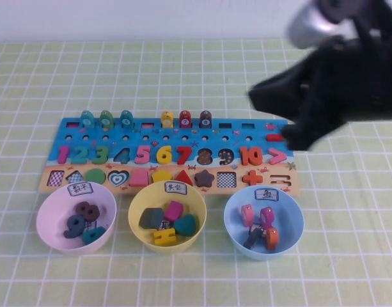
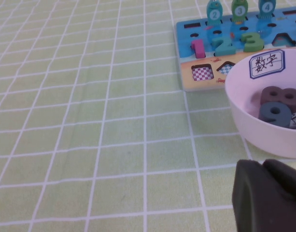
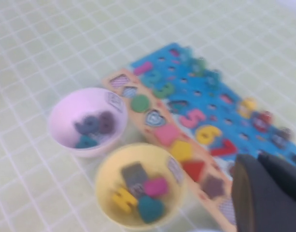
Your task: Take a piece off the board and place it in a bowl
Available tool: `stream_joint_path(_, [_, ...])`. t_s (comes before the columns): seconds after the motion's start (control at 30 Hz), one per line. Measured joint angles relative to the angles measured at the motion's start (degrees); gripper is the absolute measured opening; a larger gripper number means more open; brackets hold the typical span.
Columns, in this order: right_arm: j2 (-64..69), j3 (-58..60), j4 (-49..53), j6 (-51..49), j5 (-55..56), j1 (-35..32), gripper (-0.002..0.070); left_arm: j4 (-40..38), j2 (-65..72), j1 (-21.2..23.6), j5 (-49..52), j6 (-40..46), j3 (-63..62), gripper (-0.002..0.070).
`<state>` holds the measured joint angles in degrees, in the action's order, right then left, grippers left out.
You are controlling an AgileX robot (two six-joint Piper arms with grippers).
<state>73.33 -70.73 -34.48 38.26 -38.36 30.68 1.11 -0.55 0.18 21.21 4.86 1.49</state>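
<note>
Already the piece [image 1: 151,218] lies in the bowl [image 1: 137,203], so R gripper [image 1: 291,137] should lift off the board [image 1: 173,131] w/o clipping pegs. Can't tell its jaws. L gripper [image 2: 268,200] parked near the pink bowl [image 2: 249,123], closed and empty.

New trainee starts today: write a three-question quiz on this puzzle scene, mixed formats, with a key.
1. True or false: the dark slate-blue square block lies in the pale yellow bowl.
2. Multiple choice: the right gripper is A) in the light blue bowl, B) above the right end of the puzzle board, C) off the table.
3. Fill in: the left gripper sits beside the ____ bowl.

Key: 1 true; 2 B; 3 pink.
</note>
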Motion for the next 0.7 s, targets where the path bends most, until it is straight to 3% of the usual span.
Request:
stream_joint_path(0.2, [-13.17,12.49,1.43,-0.66,5.41,-4.51,-0.0015,0.0,0.0,0.0,0.0,0.0,0.0,-0.0005])
stream_joint_path(0.37, [-26.58,28.77,1.43,0.15,23.12,-4.6,-0.0015,0.0,0.0,0.0,0.0,0.0,0.0,-0.0005])
stream_joint_path(0.7, [-46.32,51.67,2.48,0.51,39.84,-5.09,-0.0016,0.0,0.0,0.0,0.0,0.0,0.0,-0.0005])
